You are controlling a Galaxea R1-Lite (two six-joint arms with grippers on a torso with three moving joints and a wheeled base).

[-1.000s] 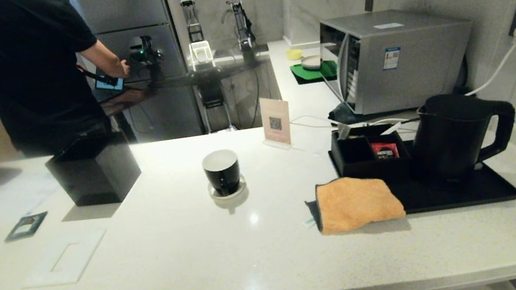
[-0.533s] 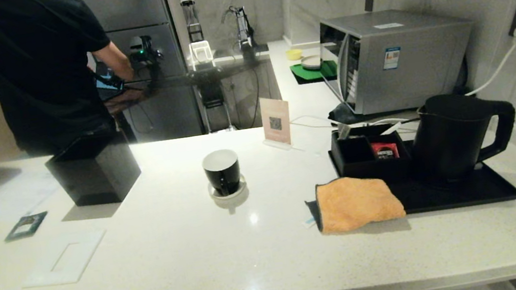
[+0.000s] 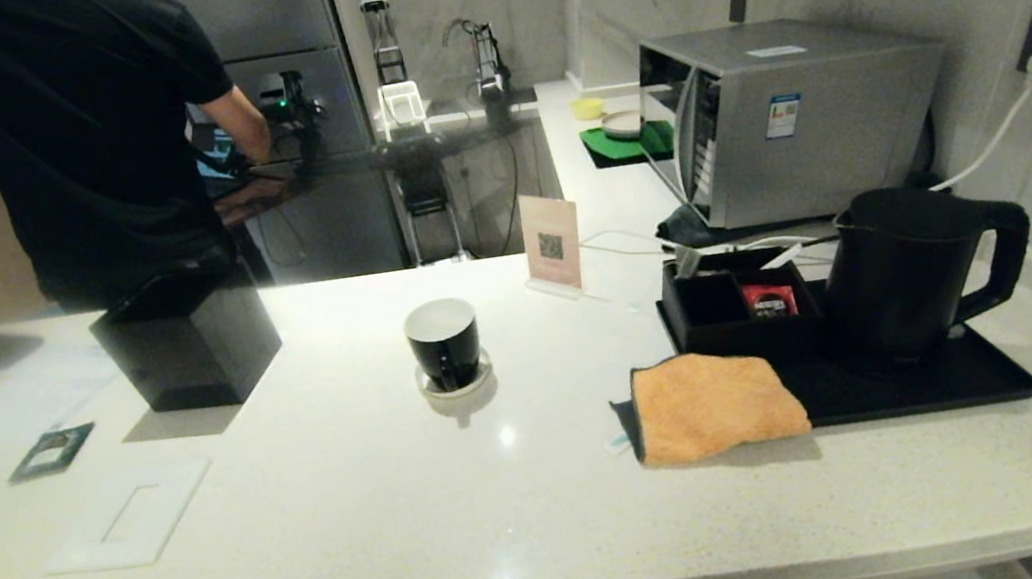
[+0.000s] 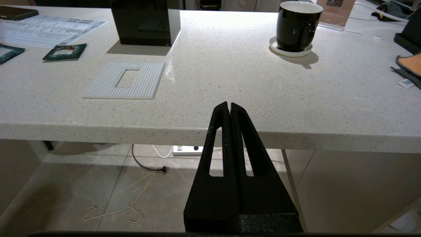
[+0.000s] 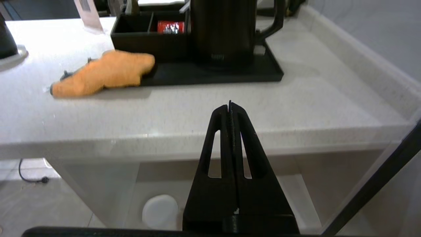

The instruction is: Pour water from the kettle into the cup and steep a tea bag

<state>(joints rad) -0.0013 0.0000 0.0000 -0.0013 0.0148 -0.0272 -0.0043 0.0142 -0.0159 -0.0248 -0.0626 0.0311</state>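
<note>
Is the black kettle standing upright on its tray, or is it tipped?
Upright. The kettle stands with its base flat on the black tray, its handle at the side, beside the black compartment box.

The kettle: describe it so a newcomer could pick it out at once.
Find the silver microwave at the counter's right end; before it lies a black tray. The kettle stands on that tray, right of the compartment box: tall, matte black, with pointed lip and loop handle.

Both grippers: matte black, slotted, tapering jaws.
</note>
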